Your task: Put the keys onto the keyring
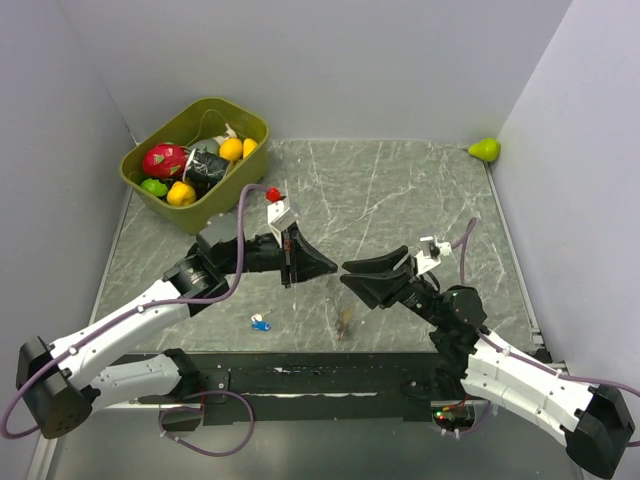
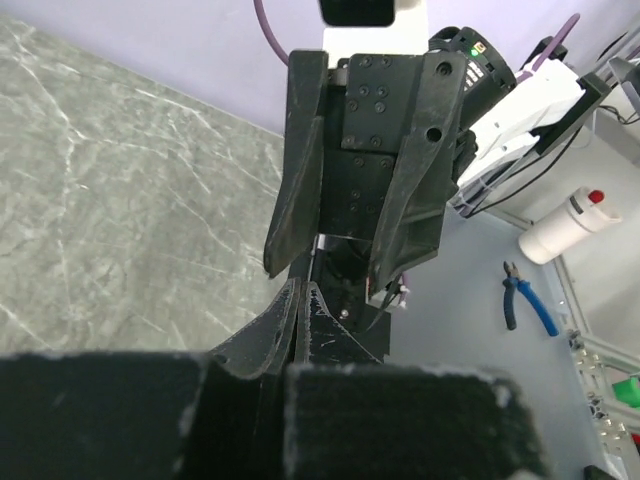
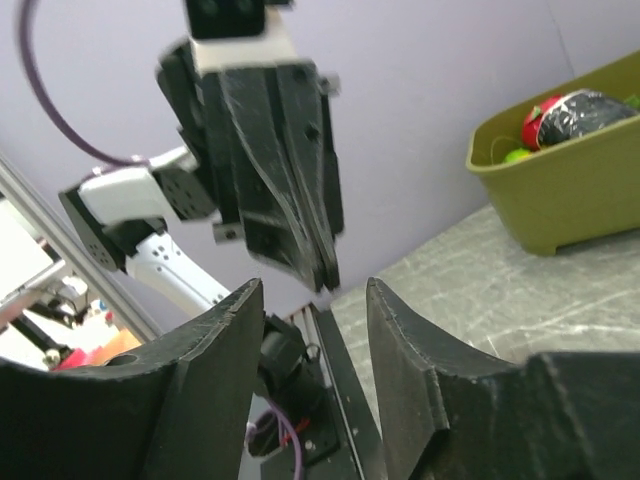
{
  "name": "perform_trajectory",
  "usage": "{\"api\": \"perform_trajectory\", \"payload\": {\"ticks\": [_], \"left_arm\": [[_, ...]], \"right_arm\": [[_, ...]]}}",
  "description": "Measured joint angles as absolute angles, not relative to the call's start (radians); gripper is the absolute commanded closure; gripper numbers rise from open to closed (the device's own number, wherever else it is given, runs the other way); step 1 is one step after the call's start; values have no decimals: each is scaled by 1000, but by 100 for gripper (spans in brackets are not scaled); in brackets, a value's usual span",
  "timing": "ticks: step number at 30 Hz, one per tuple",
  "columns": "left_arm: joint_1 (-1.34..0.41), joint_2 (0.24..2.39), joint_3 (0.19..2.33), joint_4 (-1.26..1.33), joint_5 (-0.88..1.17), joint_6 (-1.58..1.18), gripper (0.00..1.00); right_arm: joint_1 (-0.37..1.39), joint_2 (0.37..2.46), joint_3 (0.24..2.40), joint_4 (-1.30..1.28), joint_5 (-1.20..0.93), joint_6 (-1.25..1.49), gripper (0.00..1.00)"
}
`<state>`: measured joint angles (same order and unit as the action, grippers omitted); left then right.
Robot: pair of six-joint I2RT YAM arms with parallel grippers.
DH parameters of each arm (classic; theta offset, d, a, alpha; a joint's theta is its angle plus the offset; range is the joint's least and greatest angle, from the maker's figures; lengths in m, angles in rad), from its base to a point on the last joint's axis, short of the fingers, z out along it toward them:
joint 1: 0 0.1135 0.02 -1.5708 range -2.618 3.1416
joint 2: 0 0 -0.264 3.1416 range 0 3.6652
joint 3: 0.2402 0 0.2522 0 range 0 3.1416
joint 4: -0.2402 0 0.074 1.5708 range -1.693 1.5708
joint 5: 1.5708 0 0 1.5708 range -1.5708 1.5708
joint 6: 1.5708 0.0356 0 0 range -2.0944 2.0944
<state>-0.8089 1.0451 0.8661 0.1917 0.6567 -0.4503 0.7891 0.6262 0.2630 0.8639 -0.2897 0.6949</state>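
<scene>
Bin (image 1: 218,102) on the table (image 1: 400,190) at far left, pear (image 1: 485,150) at far right, key (image 1: 261,322) by near edge.

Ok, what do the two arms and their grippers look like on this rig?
The left arm and right arm have white shells with black joints, and each trails a purple cable. The left gripper and right gripper are matte black with broad, tapering fingers.

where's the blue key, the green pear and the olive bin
blue key (image 1: 261,322): top view, on its blue head.
green pear (image 1: 485,150): top view, middle of its body.
olive bin (image 3: 570,200): right wrist view, on its outer wall.
</scene>
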Motion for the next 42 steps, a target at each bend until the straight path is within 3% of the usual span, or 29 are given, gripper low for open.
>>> {"api": "perform_trajectory", "payload": {"ticks": [11,18,26,32,39,42], "left_arm": [[-809,994,914,-13,611,-316,99],[-808,939,757,12,506,-383,95],[-711,934,533,54,427,-556,51],[-424,860,373,64,473,-701,27],[-61,752,290,146,645,-845,25],[62,765,252,192,723,-892,24]], "right_arm": [[789,614,331,655,-321,596,36],[789,595,373,446,-286,501,27],[800,774,429,313,-316,425,20],[924,1030,487,236,-292,364,19],[1021,1326,616,221,-295,306,20],[1065,1446,685,223,-294,283,33]]}}
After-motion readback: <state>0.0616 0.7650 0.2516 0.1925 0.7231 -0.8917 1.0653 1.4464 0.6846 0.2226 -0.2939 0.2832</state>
